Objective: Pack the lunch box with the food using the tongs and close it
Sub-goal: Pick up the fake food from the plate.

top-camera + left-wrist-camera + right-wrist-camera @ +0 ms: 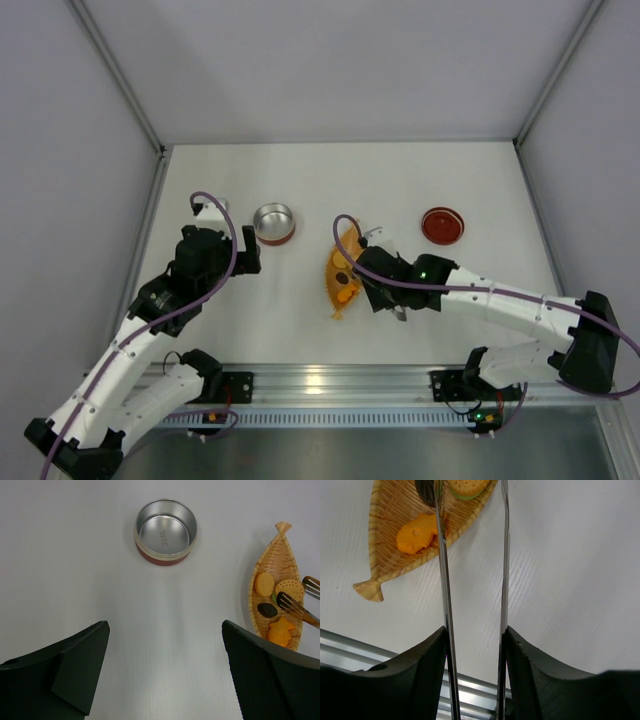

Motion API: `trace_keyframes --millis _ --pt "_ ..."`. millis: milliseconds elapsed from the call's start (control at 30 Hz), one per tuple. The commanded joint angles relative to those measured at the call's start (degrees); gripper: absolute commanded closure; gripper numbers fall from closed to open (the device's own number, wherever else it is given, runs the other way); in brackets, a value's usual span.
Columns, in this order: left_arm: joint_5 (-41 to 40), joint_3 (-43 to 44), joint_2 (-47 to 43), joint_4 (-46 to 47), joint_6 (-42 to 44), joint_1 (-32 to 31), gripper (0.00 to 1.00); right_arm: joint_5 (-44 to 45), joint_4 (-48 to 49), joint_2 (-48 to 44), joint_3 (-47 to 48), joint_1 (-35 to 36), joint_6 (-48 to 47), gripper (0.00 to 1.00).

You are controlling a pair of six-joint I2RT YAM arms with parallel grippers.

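**Tongs over the tray, tin not yet filled**

The right gripper (475, 641) was clenched on the tongs (443, 580), one finger pressed against the outside of each silver arm. The two arms ran side by side up the middle of the right wrist view. In the left wrist view, the slotted tips (295, 607) stood spread apart at the right edge of the frame. One tip hung over the gap between a dark brown piece (267, 610) and a round biscuit (290, 587). No piece showed between the tips, and whether the tip touched the food could not be told.

All the visible food lay in the fish-shaped wicker tray (280, 545): a second biscuit (264, 584) and an orange piece (280, 631) beside the two already named.

The left gripper (164, 630) was released, its jaws wide with nothing between them. It hung over bare table (75, 555) at the lower centre of its own view. The lunch box (162, 559) stood at upper centre, with only shiny metal showing inside it. In the top view, its red lid (442, 225) lay well apart, right of centre, beyond the tray.

By this evidence, the tongs were in hand but no piece had been moved. Every transfer, and the closing, remained to be done.
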Motion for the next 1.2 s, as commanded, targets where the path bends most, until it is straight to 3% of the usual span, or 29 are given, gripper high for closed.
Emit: trace_keyframes --millis 0,467,933,1167 --pt "-0.2 -0.2 -1.3 0.9 -0.1 0.1 0.01 2.0 1.5 0.5 1.5 1.5 0.5 0.53" --pt "-0.2 -0.2 -1.4 0.9 -0.1 0.2 0.01 2.4 0.6 0.4 4.1 2.1 0.3 0.66" --pt "-0.1 -0.2 -1.3 0.9 -0.1 0.1 0.01 3.2 -2.0 -0.9 9.0 2.7 -0.3 0.69" --pt "0.0 -0.2 -1.0 0.9 -0.1 0.1 0.01 3.2 -0.2 4.0 17.5 2.7 -2.5 0.68"
